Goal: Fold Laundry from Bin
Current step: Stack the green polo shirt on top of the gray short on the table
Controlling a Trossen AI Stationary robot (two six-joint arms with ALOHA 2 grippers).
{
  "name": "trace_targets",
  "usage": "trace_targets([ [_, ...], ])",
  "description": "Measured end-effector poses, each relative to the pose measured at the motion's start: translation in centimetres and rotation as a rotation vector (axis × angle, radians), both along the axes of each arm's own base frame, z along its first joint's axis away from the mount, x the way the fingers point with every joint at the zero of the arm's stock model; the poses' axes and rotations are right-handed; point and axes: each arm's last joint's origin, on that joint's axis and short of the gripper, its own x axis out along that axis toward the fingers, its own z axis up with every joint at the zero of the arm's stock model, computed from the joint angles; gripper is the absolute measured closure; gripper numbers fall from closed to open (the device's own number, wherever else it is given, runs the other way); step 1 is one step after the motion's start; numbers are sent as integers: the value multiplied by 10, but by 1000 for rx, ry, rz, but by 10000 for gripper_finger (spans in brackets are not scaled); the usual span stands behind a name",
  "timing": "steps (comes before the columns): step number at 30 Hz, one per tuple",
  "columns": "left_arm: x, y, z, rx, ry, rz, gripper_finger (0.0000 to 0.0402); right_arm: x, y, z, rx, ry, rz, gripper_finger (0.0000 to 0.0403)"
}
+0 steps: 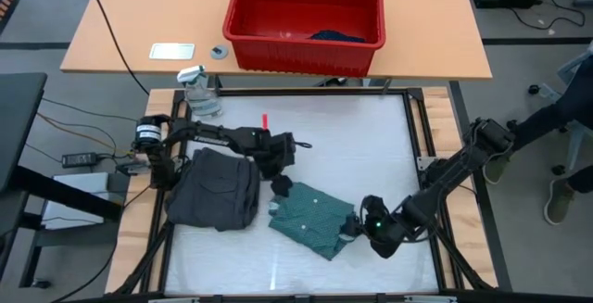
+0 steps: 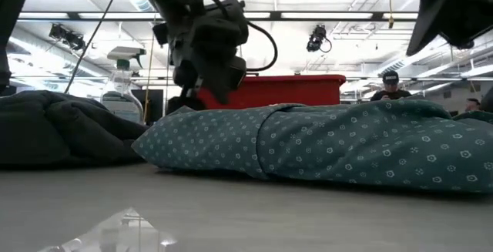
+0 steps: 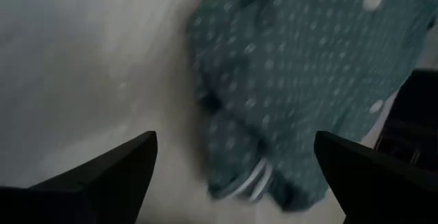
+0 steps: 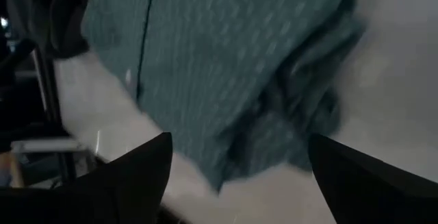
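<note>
The laundry on the white table top is a folded teal-green dotted shirt [image 1: 313, 218] [image 2: 347, 140] near the front middle, and a folded dark grey piece [image 1: 215, 187] [image 2: 54, 125] to its left. The red bin [image 1: 306, 16] stands on the wooden table beyond, with a blue piece [image 1: 335, 36] inside. My left gripper [image 1: 281, 184] [image 3: 236, 176] hovers open over the shirt's far left corner. My right gripper [image 1: 354, 231] [image 4: 239, 176] stands open at the shirt's right end. In both wrist views the shirt lies flat beyond the spread fingers.
A spray bottle [image 1: 199, 90] stands at the table's far left corner. A white card [image 1: 172, 51] and a small round thing [image 1: 219, 52] lie on the wooden table beside the bin. A person's legs [image 1: 565, 155] show past the right edge.
</note>
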Motion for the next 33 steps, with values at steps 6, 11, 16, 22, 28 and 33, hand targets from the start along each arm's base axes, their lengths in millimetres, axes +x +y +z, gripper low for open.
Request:
trace_targets([
  [6, 6, -17, -10, -33, -87, 35, 1, -9, -10, -19, -61, 42, -7, 61],
  [11, 6, -22, -25, -33, -106, 52, 2, -13, -22, -43, -21, -26, -36, 62],
  [16, 11, -29, -39, -33, -156, 33, 36, -13, -31, -64, 15, -132, -37, 62],
  [22, 21, -40, -52, -33, -215, -1, 101, -2, -32, -73, 9, -195, 36, 80],
  [28, 24, -42, -55, -28, -242, -11, 198, 10, -33, -79, 13, -175, 58, 186],
  [33, 29, -44, -51, -79, -312, -49, 328, 18, -33, -79, 27, -216, 92, 353],
])
